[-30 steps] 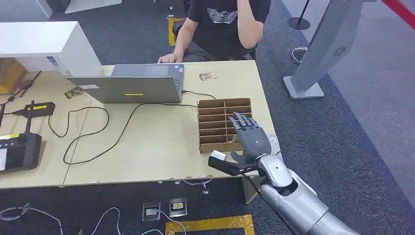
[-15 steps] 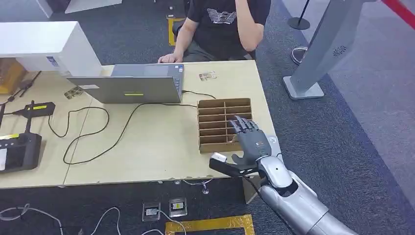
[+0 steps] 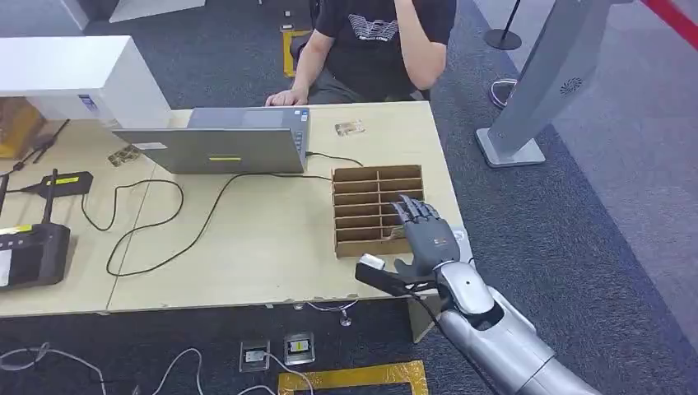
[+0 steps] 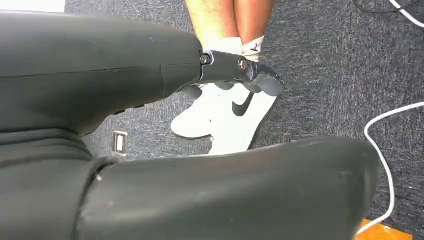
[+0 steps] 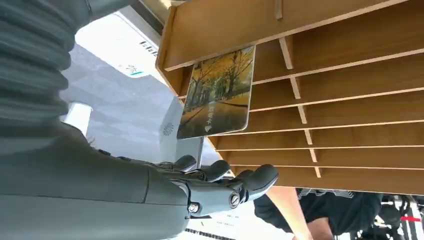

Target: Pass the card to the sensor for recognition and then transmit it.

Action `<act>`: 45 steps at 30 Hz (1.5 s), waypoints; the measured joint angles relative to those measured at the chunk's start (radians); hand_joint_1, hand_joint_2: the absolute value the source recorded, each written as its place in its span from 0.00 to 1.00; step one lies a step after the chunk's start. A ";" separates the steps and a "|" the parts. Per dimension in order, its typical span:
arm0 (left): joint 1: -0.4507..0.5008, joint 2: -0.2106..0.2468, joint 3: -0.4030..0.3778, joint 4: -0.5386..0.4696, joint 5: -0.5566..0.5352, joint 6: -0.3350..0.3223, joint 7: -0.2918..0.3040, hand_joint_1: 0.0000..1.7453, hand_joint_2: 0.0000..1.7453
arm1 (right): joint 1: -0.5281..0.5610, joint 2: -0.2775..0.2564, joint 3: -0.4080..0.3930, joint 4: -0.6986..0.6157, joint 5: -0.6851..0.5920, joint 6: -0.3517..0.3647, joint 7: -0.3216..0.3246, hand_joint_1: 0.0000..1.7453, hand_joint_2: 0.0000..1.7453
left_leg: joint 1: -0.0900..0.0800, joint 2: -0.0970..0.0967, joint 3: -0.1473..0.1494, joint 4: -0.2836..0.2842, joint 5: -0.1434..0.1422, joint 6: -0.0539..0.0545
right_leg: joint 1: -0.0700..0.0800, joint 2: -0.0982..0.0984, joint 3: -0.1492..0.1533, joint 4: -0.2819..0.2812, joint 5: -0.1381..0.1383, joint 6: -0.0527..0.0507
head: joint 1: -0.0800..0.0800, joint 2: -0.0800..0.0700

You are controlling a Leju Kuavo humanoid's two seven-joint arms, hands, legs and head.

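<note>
— What is seen nearest?

— The right hand (image 3: 425,239) is held over the rack's (image 3: 366,202) near right corner, fingers spread, nothing gripped. In the right wrist view (image 5: 220,187) the fingers are seen apart, just short of the card.

— And the card?

— The card (image 5: 219,93) is stood in an end slot of the rack, tilted, a tree-lined path printed on it.

— The left hand?

— The left hand (image 4: 240,75) is seen with fingers open, nothing held, above the floor.

— Farther off?

— A laptop (image 3: 222,144) is set behind the rack; a person (image 3: 374,41) is seated beyond the table (image 3: 272,247).
</note>
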 joint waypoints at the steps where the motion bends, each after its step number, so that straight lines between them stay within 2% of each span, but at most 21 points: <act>1: 0.000 0.000 0.000 0.000 0.000 0.000 0.000 0.00 0.00 | 0.000 0.000 -0.001 0.000 0.000 0.000 0.000 0.00 1.00 | 0.000 0.000 0.000 0.000 0.000 0.000 | 0.000 0.000 0.000 0.000 0.000 0.000 | 0.000 0.000; 7: 0.000 0.001 0.000 0.000 -0.001 0.000 0.000 0.00 0.00 | 0.004 -0.003 -0.003 0.000 0.000 0.003 0.001 0.00 1.00 | 0.000 0.000 0.000 0.000 0.000 0.000 | 0.000 0.000 0.000 0.000 0.000 0.000 | 0.000 0.000; 8: 0.000 0.002 0.000 0.000 -0.002 0.000 0.000 0.00 0.00 | 0.005 -0.004 -0.003 0.000 0.000 0.005 0.001 0.09 1.00 | 0.000 0.000 0.000 0.000 0.000 0.000 | 0.000 0.000 0.000 0.000 0.000 0.000 | 0.000 0.000; 9: 0.000 0.002 -0.001 0.000 -0.003 0.000 0.000 0.00 0.00 | 0.005 -0.005 -0.005 0.000 -0.001 0.011 0.001 0.43 1.00 | 0.000 0.000 0.000 0.000 0.000 0.000 | 0.000 0.000 0.000 0.000 0.000 0.000 | 0.000 0.000; 10: 0.000 0.003 -0.001 0.000 -0.003 0.000 0.000 0.00 0.00 | 0.006 -0.005 -0.006 0.000 -0.002 0.015 0.000 0.85 1.00 | 0.000 0.000 0.000 0.000 0.000 0.000 | 0.000 0.000 0.000 0.000 0.000 0.000 | 0.000 0.000; 11: 0.000 0.003 -0.001 0.000 -0.004 0.000 0.000 0.00 0.00 | 0.006 -0.008 -0.008 0.000 -0.004 0.025 -0.002 0.95 1.00 | 0.000 0.000 0.000 0.000 0.000 0.000 | 0.000 0.000 0.000 0.000 0.000 0.000 | 0.000 0.000; 12: 0.000 0.003 -0.001 0.000 -0.004 0.000 0.000 0.00 0.00 | 0.006 -0.008 -0.009 0.000 -0.005 0.031 -0.003 0.95 1.00 | 0.000 0.000 0.000 0.000 0.000 0.000 | 0.000 0.000 0.000 0.000 0.000 0.000 | 0.000 0.000; 13: 0.000 0.003 -0.001 0.000 -0.006 0.000 0.000 0.00 0.00 | 0.006 -0.010 -0.010 0.000 -0.005 0.035 -0.005 1.00 1.00 | 0.000 0.000 0.000 0.000 0.000 0.000 | 0.000 0.000 0.000 0.000 0.000 0.000 | 0.000 0.000; 22: 0.000 0.004 -0.001 0.000 -0.012 0.000 0.000 0.00 0.00 | 0.014 -0.020 -0.016 -0.001 -0.013 0.063 -0.005 1.00 1.00 | 0.000 0.000 0.000 0.000 0.000 0.000 | 0.000 0.000 0.000 0.000 0.000 0.000 | 0.000 0.000; 40: 0.000 0.005 -0.002 0.000 -0.012 0.000 -0.002 0.00 0.00 | 0.020 -0.036 -0.018 -0.015 -0.022 0.072 -0.003 1.00 1.00 | 0.000 0.000 0.000 0.000 0.000 0.000 | 0.000 0.000 0.000 0.000 0.000 0.000 | 0.000 0.000; 45: 0.000 0.006 -0.002 0.000 -0.010 0.000 -0.011 0.00 0.00 | 0.015 -0.043 -0.032 -0.067 -0.005 0.074 0.012 1.00 1.00 | 0.000 0.000 0.000 0.000 0.000 0.000 | 0.000 0.000 0.000 0.000 0.000 0.000 | 0.000 0.000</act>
